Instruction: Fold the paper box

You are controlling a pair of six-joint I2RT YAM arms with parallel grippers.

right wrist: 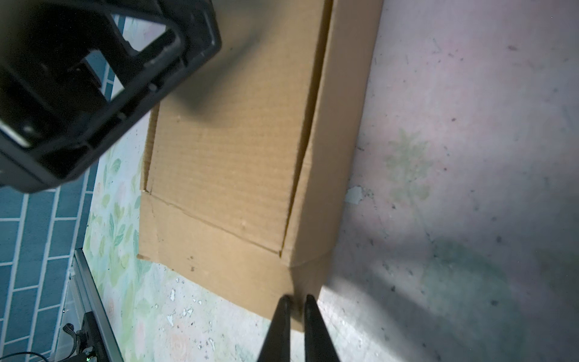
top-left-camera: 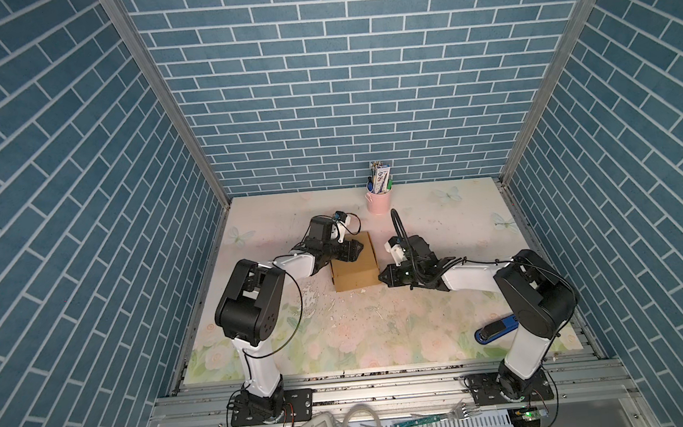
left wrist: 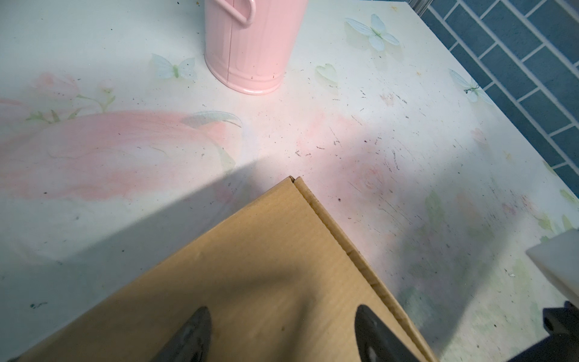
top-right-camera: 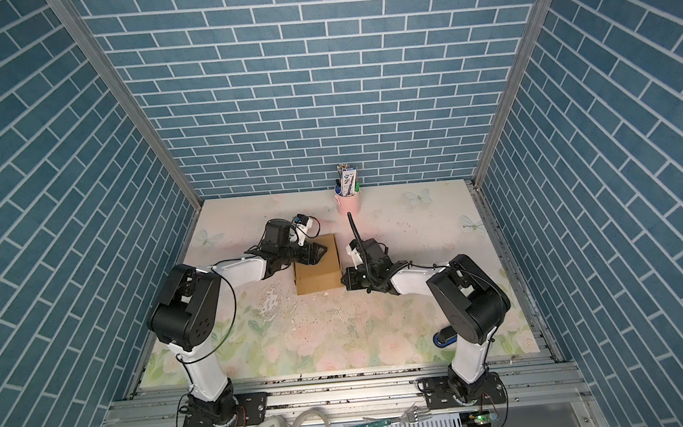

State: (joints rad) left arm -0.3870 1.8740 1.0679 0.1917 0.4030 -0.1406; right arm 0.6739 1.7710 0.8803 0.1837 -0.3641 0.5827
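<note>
The left gripper [left wrist: 282,310], jaws spread, sits over the box [top-left-camera: 357,276]. Only the right wrist view shows the right gripper [right wrist: 296,301] pinched together, seemingly touching its corner.

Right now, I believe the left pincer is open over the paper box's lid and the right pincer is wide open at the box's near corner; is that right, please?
Not quite: the right pincer is shut, barely a slit showing, at the near corner of the paper box, as the right wrist view shows. The left pincer is indeed open over the lid.
</note>
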